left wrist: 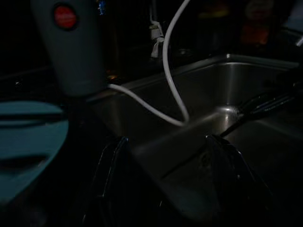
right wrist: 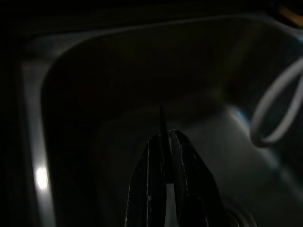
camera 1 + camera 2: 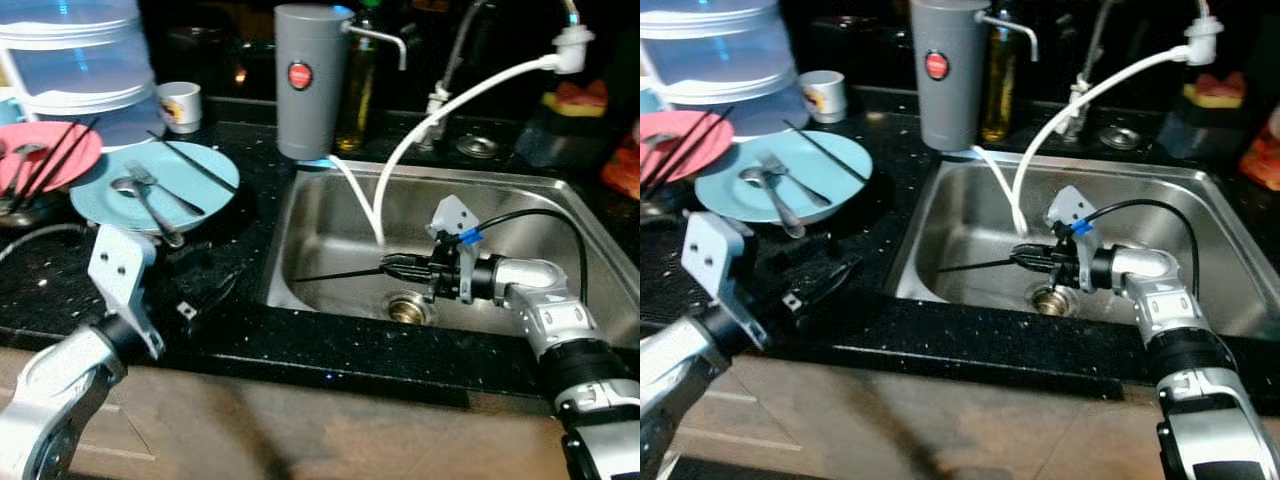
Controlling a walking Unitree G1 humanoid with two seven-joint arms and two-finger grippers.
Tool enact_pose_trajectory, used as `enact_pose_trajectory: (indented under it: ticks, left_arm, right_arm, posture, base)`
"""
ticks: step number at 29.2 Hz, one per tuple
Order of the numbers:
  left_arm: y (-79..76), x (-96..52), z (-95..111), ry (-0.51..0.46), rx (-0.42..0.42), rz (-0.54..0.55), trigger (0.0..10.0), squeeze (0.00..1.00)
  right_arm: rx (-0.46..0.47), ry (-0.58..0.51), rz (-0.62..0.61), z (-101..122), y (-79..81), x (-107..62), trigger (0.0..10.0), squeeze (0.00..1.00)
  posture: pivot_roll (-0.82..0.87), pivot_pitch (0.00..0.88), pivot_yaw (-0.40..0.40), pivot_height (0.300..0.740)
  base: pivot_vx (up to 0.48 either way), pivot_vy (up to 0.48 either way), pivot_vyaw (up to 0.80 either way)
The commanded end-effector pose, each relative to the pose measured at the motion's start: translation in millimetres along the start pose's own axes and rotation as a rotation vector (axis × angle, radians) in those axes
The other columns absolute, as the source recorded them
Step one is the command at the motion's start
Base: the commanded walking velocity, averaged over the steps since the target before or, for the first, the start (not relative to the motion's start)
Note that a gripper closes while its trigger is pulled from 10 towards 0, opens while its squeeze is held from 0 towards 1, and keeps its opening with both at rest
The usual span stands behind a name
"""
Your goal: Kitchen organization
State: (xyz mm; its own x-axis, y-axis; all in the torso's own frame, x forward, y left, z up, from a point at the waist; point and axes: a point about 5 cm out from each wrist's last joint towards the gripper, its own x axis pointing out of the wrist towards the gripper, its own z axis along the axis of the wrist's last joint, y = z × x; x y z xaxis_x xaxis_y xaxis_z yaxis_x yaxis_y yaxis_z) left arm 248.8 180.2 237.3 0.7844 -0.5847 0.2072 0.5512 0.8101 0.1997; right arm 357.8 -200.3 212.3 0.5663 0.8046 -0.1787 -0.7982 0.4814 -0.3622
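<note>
My right gripper [image 3: 392, 266] reaches into the steel sink [image 3: 330, 200] and is shut on a thin black chopstick [image 3: 335, 274], which points left just above the sink floor. The right wrist view shows the chopstick [image 2: 162, 124] sticking out between the closed fingers. On the dark counter left of the sink, my left gripper [image 3: 205, 292] hovers open and holds nothing; its fingers [image 1: 111, 179] are spread. Behind it a blue plate [image 3: 215, 165] holds a fork, a spoon and one chopstick. A pink plate [image 3: 75, 150] at far left carries chopsticks and a spoon.
A grey jug [image 3: 308, 80] with a red label stands at the sink's back left corner. A white hose [image 3: 440, 110] loops down into the sink near the drain [image 3: 407, 305]. A mug [image 3: 180, 105] and a clear tub [image 3: 80, 60] stand behind the plates.
</note>
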Motion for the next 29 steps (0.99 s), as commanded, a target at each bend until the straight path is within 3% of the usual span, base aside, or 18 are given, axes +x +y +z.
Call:
enact_pose_trajectory:
  ticks: [1,10,11,12,16,18,19,25,29]
  left_arm:
    - [-0.7,0.7,4,0.000,0.008,-0.003,10.0,0.00]
    - [-0.2,0.7,2,0.083,0.015,0.038,10.0,0.00]
    - [0.3,0.8,1,0.089,0.018,0.047,10.0,0.00]
    - [0.7,1.1,1,0.092,0.020,0.056,10.0,0.00]
    - [3.8,2.8,0,0.103,0.037,0.093,10.0,0.00]
    - [3.9,5.5,-2,0.137,0.016,0.107,10.0,0.00]
    - [3.3,6.8,-2,0.141,0.004,0.106,10.0,0.00]
    - [-1.2,12.7,-1,0.146,-0.001,0.080,10.0,0.00]
    - [-4.9,18.0,1,0.168,-0.005,0.070,10.0,0.00]
  right_arm:
    - [-0.015,0.007,0.022,2,3.6,3.7,10.0,0.00]
    - [0.005,-0.005,0.029,5,5.6,5.4,10.0,0.00]
    - [0.014,-0.009,0.029,6,5.4,5.7,10.0,0.35]
    - [0.025,-0.014,0.029,6,5.5,6.1,10.0,1.00]
    - [0.047,-0.019,0.034,6,6.5,7.1,10.0,1.00]
    - [0.013,-0.015,0.001,7,5.4,7.5,10.0,1.00]
    - [0.005,-0.014,-0.011,7,4.7,7.6,10.0,0.00]
    - [-0.002,-0.030,-0.072,8,-0.6,5.7,10.0,0.00]
    - [0.051,-0.113,-0.157,18,-11.1,1.0,10.0,0.00]
  posture:
    - [0.07,0.102,-0.007,0.740]
    - [0.07,0.105,-0.009,0.740]
    - [0.07,0.105,-0.010,0.740]
    - [0.07,0.105,-0.010,0.740]
    - [0.07,0.105,-0.010,0.740]
    - [0.07,0.104,-0.008,0.740]
    - [0.07,0.104,-0.008,0.740]
    - [0.07,0.103,-0.006,0.740]
    - [0.07,0.102,0.000,0.740]
  base:
    - [0.000,0.000,0.00]
    - [0.000,0.000,0.00]
    - [0.000,0.000,0.00]
    - [0.000,0.000,0.00]
    - [0.000,0.000,0.00]
    - [0.000,0.000,0.00]
    - [0.000,0.000,0.00]
    - [0.000,0.000,0.00]
    - [0.000,0.000,0.00]
